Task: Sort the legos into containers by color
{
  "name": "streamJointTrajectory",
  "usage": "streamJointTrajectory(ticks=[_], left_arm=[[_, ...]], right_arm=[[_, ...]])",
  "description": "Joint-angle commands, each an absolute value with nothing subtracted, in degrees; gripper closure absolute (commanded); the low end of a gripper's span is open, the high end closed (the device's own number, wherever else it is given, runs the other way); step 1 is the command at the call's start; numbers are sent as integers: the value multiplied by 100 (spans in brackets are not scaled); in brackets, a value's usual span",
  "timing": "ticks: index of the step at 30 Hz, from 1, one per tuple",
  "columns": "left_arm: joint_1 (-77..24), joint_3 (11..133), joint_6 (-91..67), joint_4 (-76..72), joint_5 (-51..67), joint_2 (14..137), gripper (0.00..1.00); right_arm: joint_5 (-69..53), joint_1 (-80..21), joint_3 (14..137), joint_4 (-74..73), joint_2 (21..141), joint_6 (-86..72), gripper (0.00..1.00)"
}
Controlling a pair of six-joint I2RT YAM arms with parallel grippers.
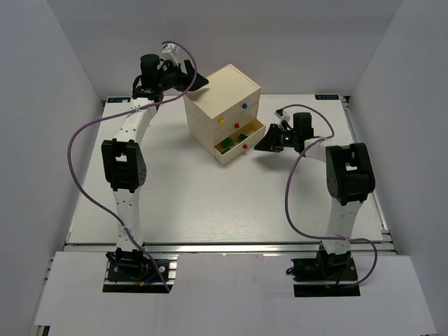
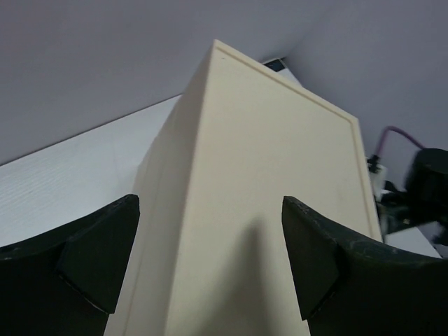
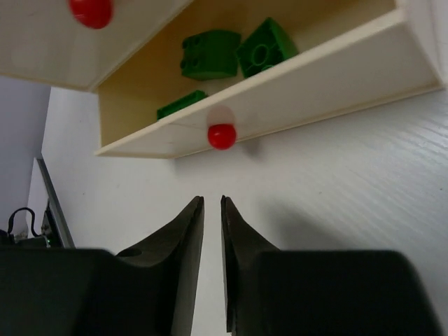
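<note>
The cream chest (image 1: 222,105) stands at the table's back middle. Its bottom drawer (image 1: 234,145) with a red knob (image 1: 244,145) is pulled out and holds green legos (image 1: 225,145). In the right wrist view three green legos (image 3: 210,54) lie in this drawer (image 3: 315,63), behind the knob (image 3: 221,136). My right gripper (image 3: 211,201) hangs just in front of that knob, its jaws almost together with nothing between them; it also shows in the top view (image 1: 262,145). My left gripper (image 2: 210,259) is open over the chest's top (image 2: 266,161), at the back corner (image 1: 196,78).
The shut drawers carry a blue knob (image 1: 244,106), a yellow knob (image 1: 221,120) and a second red knob (image 1: 236,126). The table (image 1: 210,203) has grey walls on three sides. A purple cable (image 1: 84,140) loops off the left arm.
</note>
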State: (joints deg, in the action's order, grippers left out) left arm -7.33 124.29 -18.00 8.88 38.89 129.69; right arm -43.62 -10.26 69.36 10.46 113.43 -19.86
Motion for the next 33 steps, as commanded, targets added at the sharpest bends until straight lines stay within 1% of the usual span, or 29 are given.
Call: streamJointTrajectory(ticks=[1, 5, 12, 15, 18, 26, 33], left_arm=[[-660, 12296, -2320, 80, 5017, 12867, 8], [-659, 12401, -2434, 87, 5326, 13025, 11], [-659, 12428, -2382, 298, 5511, 13253, 12], [-711, 12524, -2102, 692, 5476, 13359, 12], [-712, 12524, -1890, 931, 5484, 13430, 13], [-817, 12647, -1784, 1098, 5792, 13719, 13], [-817, 12665, -1574, 1353, 6073, 13930, 14]], right_arm=[[-4509, -1046, 7207, 1590, 11680, -2364, 77], [-4071, -1116, 7356, 1810, 11909, -2242, 74], [-3446, -1309, 7681, 2302, 12295, -2451, 73], [-3104, -1415, 8093, 2066, 12576, -2698, 73], [-3094, -1476, 8305, 2039, 12752, -2865, 73], [-3155, -1591, 8314, 2557, 12928, -3138, 74], [-3199, -1766, 8753, 2654, 13245, -3129, 72]])
